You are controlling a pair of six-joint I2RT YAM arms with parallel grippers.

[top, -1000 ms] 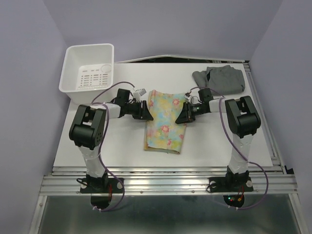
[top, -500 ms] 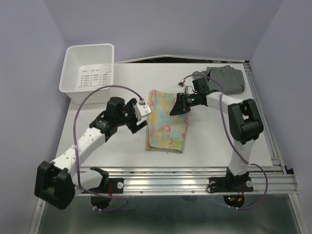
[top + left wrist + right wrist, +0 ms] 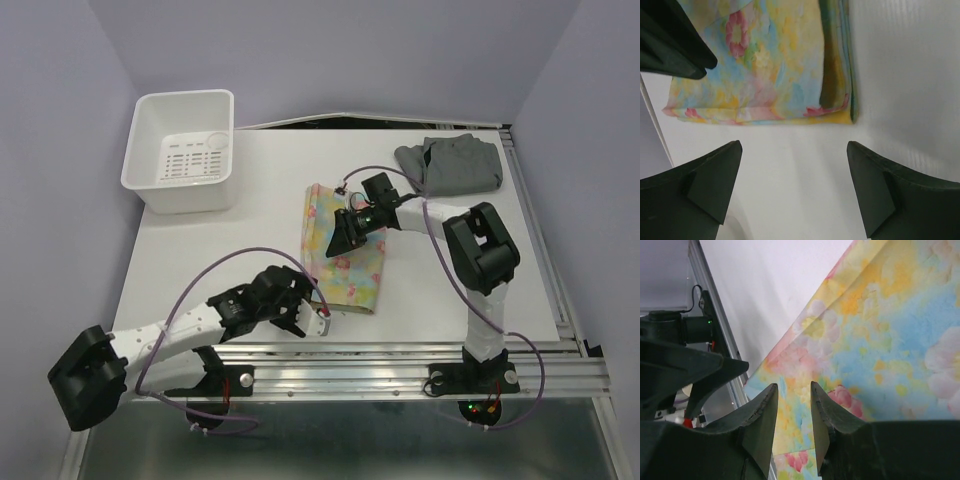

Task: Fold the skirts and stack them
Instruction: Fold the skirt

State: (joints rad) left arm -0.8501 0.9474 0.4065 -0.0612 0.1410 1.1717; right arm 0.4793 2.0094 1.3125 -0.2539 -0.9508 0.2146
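Note:
The floral skirt (image 3: 350,262) lies folded flat in the middle of the table. The grey skirt (image 3: 450,165) lies bunched at the far right. My left gripper (image 3: 306,314) is low over the table by the floral skirt's near left corner. Its jaws (image 3: 792,150) are wide open and empty over bare table, with the skirt's hem (image 3: 765,70) just beyond the fingertips. My right gripper (image 3: 337,240) hovers over the far half of the floral skirt. In the right wrist view (image 3: 792,387) its jaws stand a narrow gap apart with nothing between them, and the floral cloth (image 3: 880,340) lies below.
A white plastic bin (image 3: 190,193) stands at the far left corner. The metal rail (image 3: 340,350) runs along the table's near edge, just behind my left gripper. The left gripper's dark fingers (image 3: 695,372) show at the left of the right wrist view.
My left arm has swung from the floral skirt's far left edge down to its near left corner. My right gripper has moved left from the skirt's right edge onto the cloth.

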